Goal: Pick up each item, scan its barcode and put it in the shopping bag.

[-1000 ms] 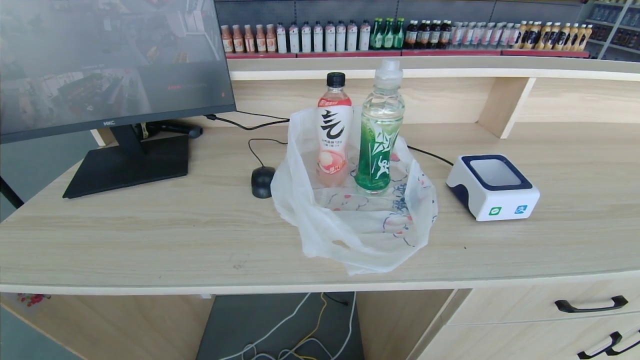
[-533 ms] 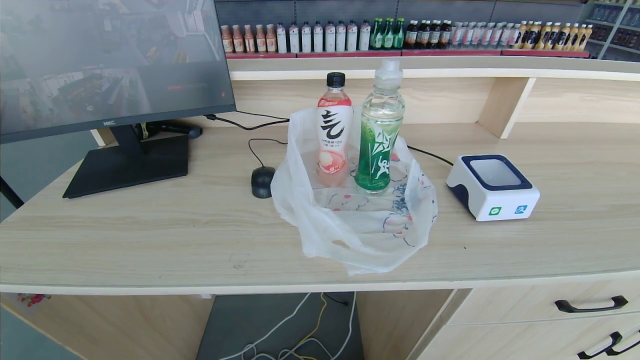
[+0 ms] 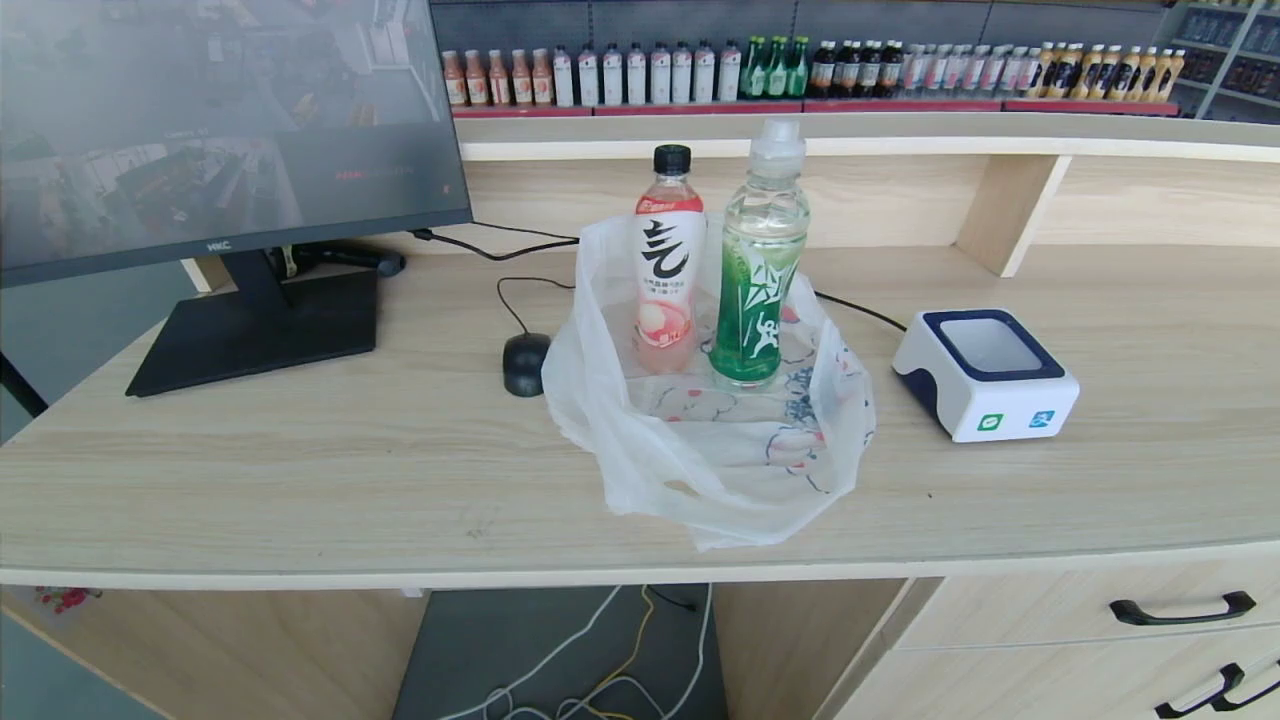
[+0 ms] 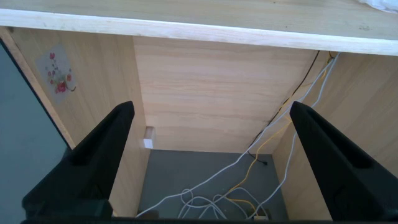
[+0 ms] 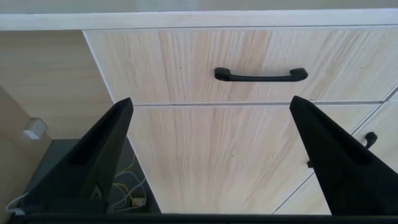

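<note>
Currently two bottles (image 3: pixel 668 262) (image 3: pixel 760 275) stand inside one shopping bag (image 3: pixel 720 470) beside one scanner (image 3: pixel 985 375).

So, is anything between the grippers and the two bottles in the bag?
Yes, the countertop. The left gripper and right gripper, both open, are below its front edge, while the pink bottle and green bottle stand in the shopping bag on top of it.

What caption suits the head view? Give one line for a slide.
Pink bottle and green bottle upright in the bag on the counter; scanner right, mouse and monitor left.
</note>
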